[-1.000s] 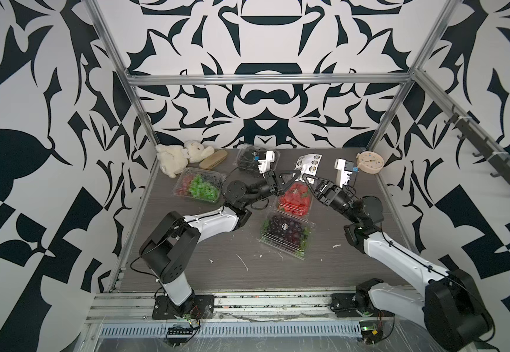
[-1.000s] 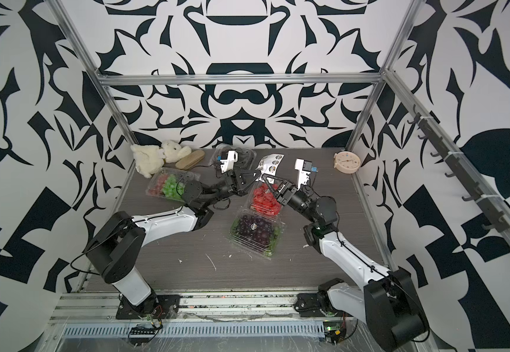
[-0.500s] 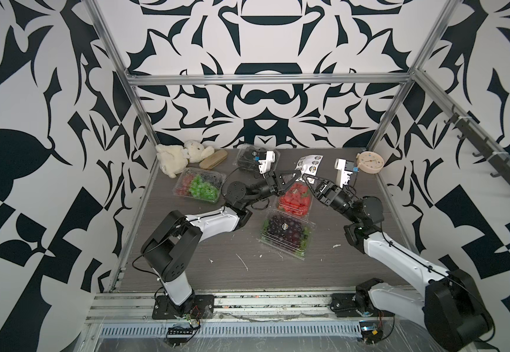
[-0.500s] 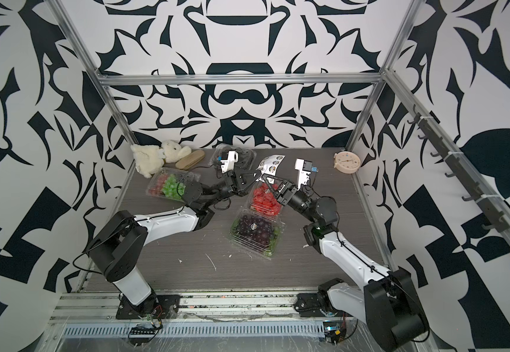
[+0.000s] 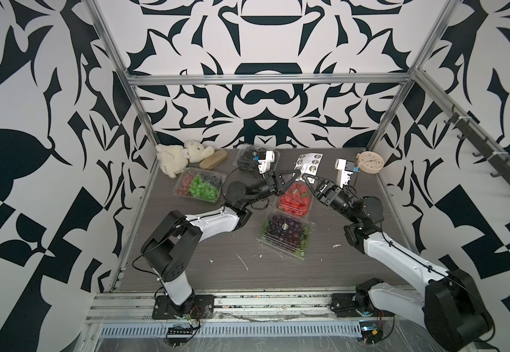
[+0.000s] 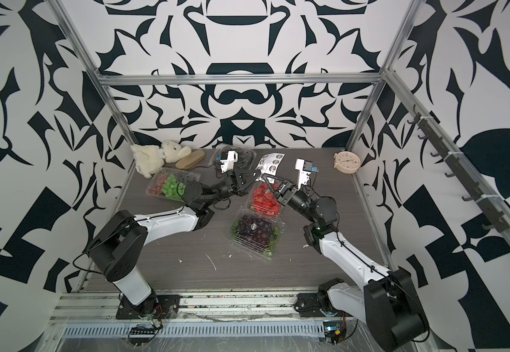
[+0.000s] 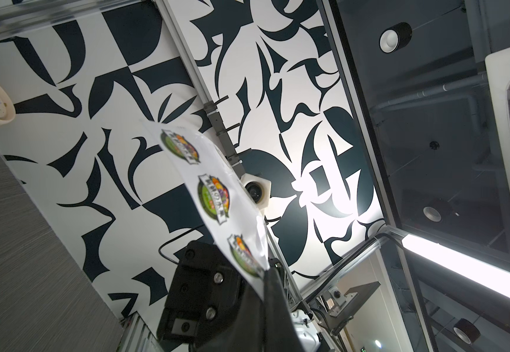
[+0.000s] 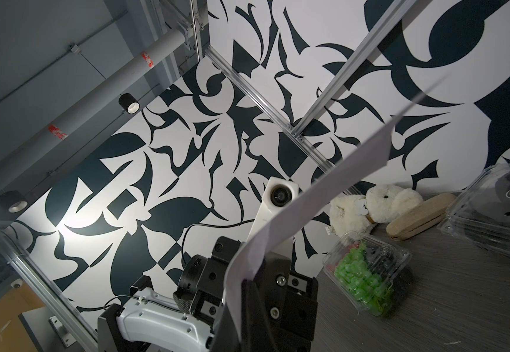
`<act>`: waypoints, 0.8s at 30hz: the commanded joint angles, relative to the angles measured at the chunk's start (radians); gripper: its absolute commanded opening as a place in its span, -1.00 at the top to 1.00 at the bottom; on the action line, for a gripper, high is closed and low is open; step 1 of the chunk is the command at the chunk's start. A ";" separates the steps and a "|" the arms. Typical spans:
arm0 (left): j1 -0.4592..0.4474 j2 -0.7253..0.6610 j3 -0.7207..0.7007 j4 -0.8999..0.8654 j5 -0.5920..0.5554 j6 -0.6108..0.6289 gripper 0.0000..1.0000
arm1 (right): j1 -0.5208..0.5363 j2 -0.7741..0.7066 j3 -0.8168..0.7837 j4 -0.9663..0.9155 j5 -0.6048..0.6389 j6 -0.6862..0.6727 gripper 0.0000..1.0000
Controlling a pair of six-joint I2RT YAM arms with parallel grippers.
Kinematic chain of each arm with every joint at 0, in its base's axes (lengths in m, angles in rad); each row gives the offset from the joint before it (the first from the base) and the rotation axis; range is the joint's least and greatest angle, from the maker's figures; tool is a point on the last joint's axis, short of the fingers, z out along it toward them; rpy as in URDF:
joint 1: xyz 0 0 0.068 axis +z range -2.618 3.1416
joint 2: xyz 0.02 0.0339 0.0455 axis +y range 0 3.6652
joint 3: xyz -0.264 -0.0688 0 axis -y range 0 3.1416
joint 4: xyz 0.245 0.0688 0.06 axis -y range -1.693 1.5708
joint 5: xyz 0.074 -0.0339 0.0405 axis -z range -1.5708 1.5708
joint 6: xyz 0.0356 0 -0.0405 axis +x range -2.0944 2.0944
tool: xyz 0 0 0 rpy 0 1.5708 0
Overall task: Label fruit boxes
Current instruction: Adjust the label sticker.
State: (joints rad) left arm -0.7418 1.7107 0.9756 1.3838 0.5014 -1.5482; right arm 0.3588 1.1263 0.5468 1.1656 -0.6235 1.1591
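Purple grape box [image 5: 287,233] lies askew

Grey woodgrain table [image 5: 186,268]: four fruit boxes [image 5: 287,231], plush toy [image 5: 174,157], wooden block [image 5: 214,159], clock [image 5: 369,163], white scraps [image 5: 243,262].

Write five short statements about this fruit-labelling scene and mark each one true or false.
1. The left gripper and the right gripper are both shut on the white sheet of round stickers. True.
2. That sheet lies flat on the grey table. False: it is held up in the air between the two grippers.
3. The clear plastic box of dark purple grapes has a round sticker on its lid. True.
4. The cream plush toy lies beside the round beige clock. False: they are at opposite far corners.
5. The clear plastic box of green grapes sits on the robot's right side. False: it is on the left, near the plush toy.
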 commanded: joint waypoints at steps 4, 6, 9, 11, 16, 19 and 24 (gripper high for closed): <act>0.002 0.013 -0.003 -0.002 0.010 0.000 1.00 | 0.008 -0.028 0.005 0.099 -0.001 -0.019 1.00; -0.001 0.015 -0.002 0.001 0.010 -0.002 1.00 | 0.007 -0.028 0.001 0.105 0.005 -0.019 1.00; -0.006 0.015 -0.001 0.004 0.011 -0.003 1.00 | 0.007 -0.029 0.001 0.107 0.010 -0.026 1.00; -0.010 0.018 0.002 0.004 0.012 -0.003 1.00 | 0.006 -0.033 -0.006 0.109 0.022 -0.031 1.00; -0.017 0.028 0.012 0.004 0.012 -0.005 1.00 | 0.008 -0.030 -0.003 0.115 0.014 -0.033 1.00; -0.019 0.036 0.014 0.004 0.011 -0.009 1.00 | 0.006 -0.034 -0.005 0.115 0.016 -0.035 1.00; -0.020 0.044 0.011 0.017 0.006 -0.014 1.00 | 0.006 -0.043 -0.007 0.117 0.016 -0.035 1.00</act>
State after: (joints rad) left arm -0.7525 1.7287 0.9756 1.3972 0.4938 -1.5608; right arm 0.3595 1.1259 0.5293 1.1866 -0.6052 1.1427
